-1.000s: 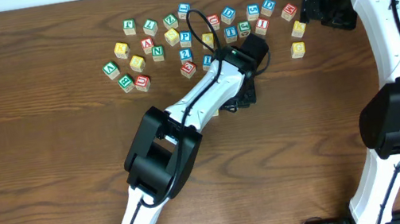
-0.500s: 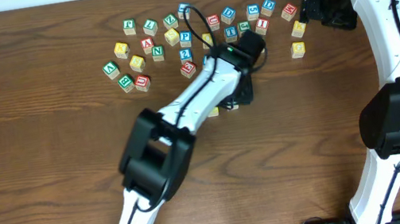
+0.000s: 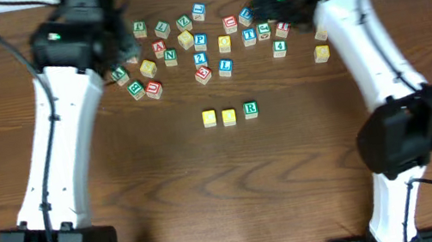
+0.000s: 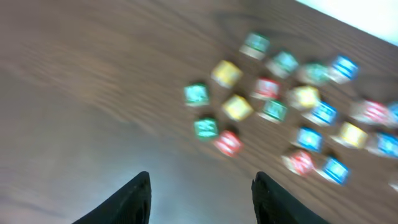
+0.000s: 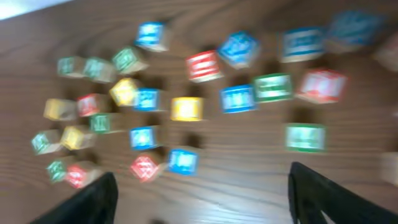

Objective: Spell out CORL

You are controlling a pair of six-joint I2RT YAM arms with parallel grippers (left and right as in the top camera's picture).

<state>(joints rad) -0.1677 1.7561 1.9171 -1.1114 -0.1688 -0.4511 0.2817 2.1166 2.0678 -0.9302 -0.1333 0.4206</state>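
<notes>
Left gripper (image 4: 201, 180) and right gripper (image 5: 202, 180) both gape empty. Yellow pair (image 3: 210, 118) and R (image 3: 251, 109) are lined up; L (image 3: 226, 66) waits unplaced at twelve o'clock.

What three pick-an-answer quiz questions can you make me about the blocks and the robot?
1. Where is the short row of blocks, compared with the heap? A. inside it B. apart, nearer the robot's bases C. behind it
2. How many blocks in the row are yellow? A. none B. two C. three
3. How is the left tool? A. open, empty B. shut on a block C. shut, empty
Answers: 1 B, it lies alone on bare wood; 2 B, two yellow blocks beside the green R block; 3 A, it stands open with nothing inside.
</notes>
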